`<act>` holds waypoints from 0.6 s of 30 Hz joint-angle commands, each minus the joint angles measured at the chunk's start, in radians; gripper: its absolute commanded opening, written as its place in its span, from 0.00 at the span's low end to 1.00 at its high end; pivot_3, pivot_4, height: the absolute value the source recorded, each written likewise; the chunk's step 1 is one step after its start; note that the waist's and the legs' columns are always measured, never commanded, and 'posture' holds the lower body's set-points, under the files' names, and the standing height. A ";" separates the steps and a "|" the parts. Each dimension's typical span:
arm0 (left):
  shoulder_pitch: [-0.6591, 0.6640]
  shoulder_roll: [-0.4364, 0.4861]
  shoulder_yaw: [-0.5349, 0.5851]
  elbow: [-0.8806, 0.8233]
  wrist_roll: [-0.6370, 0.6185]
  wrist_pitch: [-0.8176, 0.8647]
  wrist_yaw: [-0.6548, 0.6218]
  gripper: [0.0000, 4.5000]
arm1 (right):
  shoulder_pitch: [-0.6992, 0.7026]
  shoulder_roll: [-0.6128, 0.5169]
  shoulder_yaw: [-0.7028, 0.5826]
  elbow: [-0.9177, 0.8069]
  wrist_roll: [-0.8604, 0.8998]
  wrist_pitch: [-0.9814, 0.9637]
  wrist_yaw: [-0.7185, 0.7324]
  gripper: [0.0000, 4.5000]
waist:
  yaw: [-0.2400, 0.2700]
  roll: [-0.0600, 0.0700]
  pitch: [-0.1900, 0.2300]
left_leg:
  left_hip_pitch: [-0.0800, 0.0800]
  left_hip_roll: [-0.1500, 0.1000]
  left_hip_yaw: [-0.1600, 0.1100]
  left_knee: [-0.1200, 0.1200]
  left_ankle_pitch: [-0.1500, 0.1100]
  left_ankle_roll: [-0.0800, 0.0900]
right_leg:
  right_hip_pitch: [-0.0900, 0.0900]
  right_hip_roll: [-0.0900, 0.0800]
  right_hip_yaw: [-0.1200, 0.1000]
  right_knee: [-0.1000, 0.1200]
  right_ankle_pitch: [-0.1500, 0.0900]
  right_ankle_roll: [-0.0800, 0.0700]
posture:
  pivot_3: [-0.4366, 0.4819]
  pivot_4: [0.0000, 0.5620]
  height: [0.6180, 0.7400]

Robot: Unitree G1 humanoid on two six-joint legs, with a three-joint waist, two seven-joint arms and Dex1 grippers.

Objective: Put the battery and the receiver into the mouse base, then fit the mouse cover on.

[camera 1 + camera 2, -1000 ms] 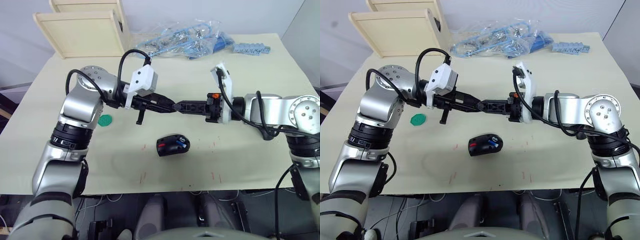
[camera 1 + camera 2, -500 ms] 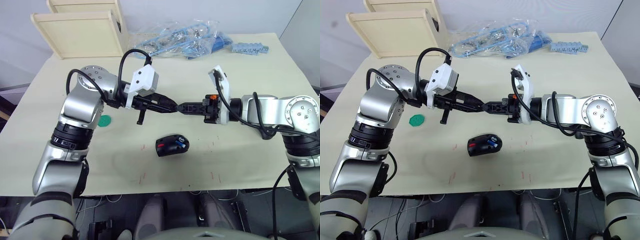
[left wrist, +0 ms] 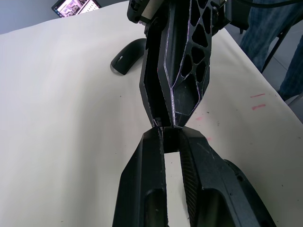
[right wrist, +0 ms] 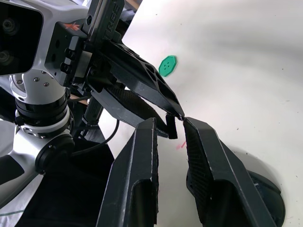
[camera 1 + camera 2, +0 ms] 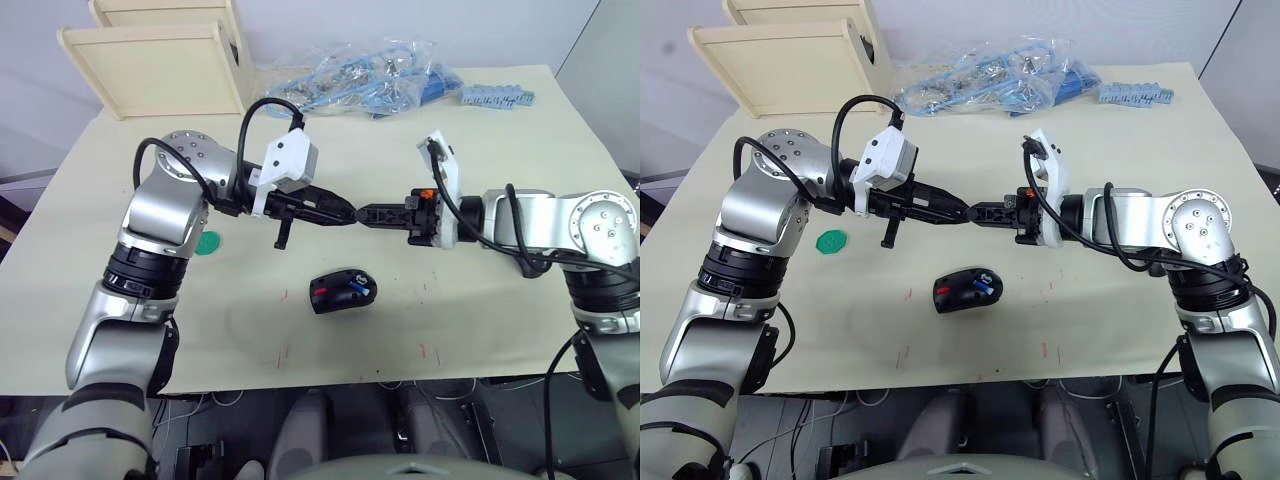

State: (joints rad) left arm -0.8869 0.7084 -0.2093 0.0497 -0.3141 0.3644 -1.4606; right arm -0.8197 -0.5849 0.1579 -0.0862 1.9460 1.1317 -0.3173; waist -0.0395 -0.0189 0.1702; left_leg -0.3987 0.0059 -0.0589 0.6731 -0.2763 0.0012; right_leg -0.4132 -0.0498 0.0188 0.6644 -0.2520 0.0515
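My left gripper [image 5: 350, 215] and right gripper [image 5: 364, 213] meet tip to tip in the air above the middle of the table. A tiny dark piece, the receiver [image 4: 171, 126], sits pinched in the left fingertips, and the right fingers are closing around it too. Below them the black mouse base [image 5: 333, 297] with red parts lies on the table, the blue battery [image 5: 361, 291] lying in it. The glossy black mouse cover [image 3: 127, 56] lies on the table near my right forearm, largely hidden by it in the head views.
A small green disc [image 5: 208, 241] lies on the table by my left arm. At the far edge are a pile of clear bags with blue parts [image 5: 370, 85] and two pale wooden boxes [image 5: 160, 60]. Bare table lies around the mouse base.
The right gripper's fingers have closed in around the tip of the left gripper, and the right arm has hardly moved. The left arm and the mouse base have not moved.
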 commanded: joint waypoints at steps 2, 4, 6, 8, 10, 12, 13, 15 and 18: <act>-0.025 -0.008 0.009 -0.045 -0.008 -0.009 0.003 0.03 | -0.010 0.013 -0.016 -0.028 0.026 0.001 0.006 0.02 | 0.000 0.000 0.000 | 0.000 0.000 0.000 0.000 0.000 0.000 | 0.000 0.000 0.000 0.000 0.000 0.000 | 0.48 0.27 1.00; -0.024 -0.010 0.010 -0.047 -0.008 -0.008 0.004 0.03 | -0.008 0.014 -0.015 -0.031 0.026 0.003 0.004 0.02 | 0.000 0.000 0.000 | 0.000 0.000 0.000 0.000 0.000 0.000 | 0.000 0.000 0.000 0.000 0.000 0.000 | 0.48 0.27 1.00; -0.021 -0.010 0.011 -0.052 -0.009 -0.005 0.005 0.03 | -0.008 0.014 -0.016 -0.032 0.026 0.004 0.004 0.02 | 0.000 0.000 0.000 | 0.000 0.000 0.000 0.000 0.000 0.000 | 0.000 0.000 0.000 0.000 0.000 0.000 | 0.48 0.27 1.00; -0.018 -0.009 0.014 -0.053 -0.013 0.002 0.007 0.03 | -0.009 0.010 -0.016 -0.033 0.026 0.005 0.003 0.02 | 0.000 0.000 0.000 | 0.000 0.000 0.000 0.000 0.000 0.000 | 0.000 0.000 0.000 0.000 0.000 0.000 | 0.48 0.27 1.00; -0.012 -0.006 0.018 -0.054 -0.017 0.005 0.005 0.03 | -0.011 0.008 -0.018 -0.033 0.026 0.006 0.004 0.02 | 0.000 0.000 0.000 | 0.000 0.000 0.000 0.000 0.000 0.000 | 0.000 0.000 0.000 0.000 0.000 0.000 | 0.48 0.27 1.00; -0.011 -0.013 0.030 -0.051 -0.029 0.027 0.020 0.03 | -0.015 0.005 -0.021 -0.031 0.026 0.006 0.005 0.02 | 0.000 0.000 0.000 | 0.000 0.000 0.000 0.000 0.000 0.000 | 0.000 0.000 0.000 0.000 0.000 0.000 | 0.48 0.27 1.00; -0.009 -0.011 0.034 -0.053 -0.036 0.037 0.018 0.12 | -0.016 0.004 -0.022 -0.031 0.026 0.006 0.006 0.00 | 0.000 0.000 0.000 | 0.000 0.000 0.000 0.000 0.000 0.000 | 0.000 0.000 0.000 0.000 0.000 0.000 | 0.48 0.27 1.00; 0.002 -0.002 0.046 -0.060 -0.049 0.054 0.019 0.29 | -0.016 -0.001 -0.024 -0.032 0.026 0.007 0.007 0.00 | 0.000 0.000 0.000 | 0.000 0.000 0.000 0.000 0.000 0.000 | 0.000 0.000 0.000 0.000 0.000 0.000 | 0.48 0.27 1.00; 0.034 0.029 0.069 -0.082 -0.063 0.085 0.035 0.52 | -0.003 -0.021 -0.033 -0.038 0.026 0.014 0.011 0.00 | -0.001 0.000 0.000 | 0.000 0.000 0.000 0.000 0.000 0.000 | 0.000 0.000 0.000 0.000 0.000 0.000 | 0.48 0.27 1.00</act>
State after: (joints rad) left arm -0.8699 0.7060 -0.1920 0.0091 -0.3549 0.4310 -1.4367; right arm -0.8195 -0.5834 0.1568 -0.0876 1.9477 1.1379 -0.3207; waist -0.0401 -0.0188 0.1702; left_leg -0.3988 0.0060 -0.0590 0.6730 -0.2763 0.0012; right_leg -0.4132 -0.0498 0.0189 0.6642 -0.2520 0.0516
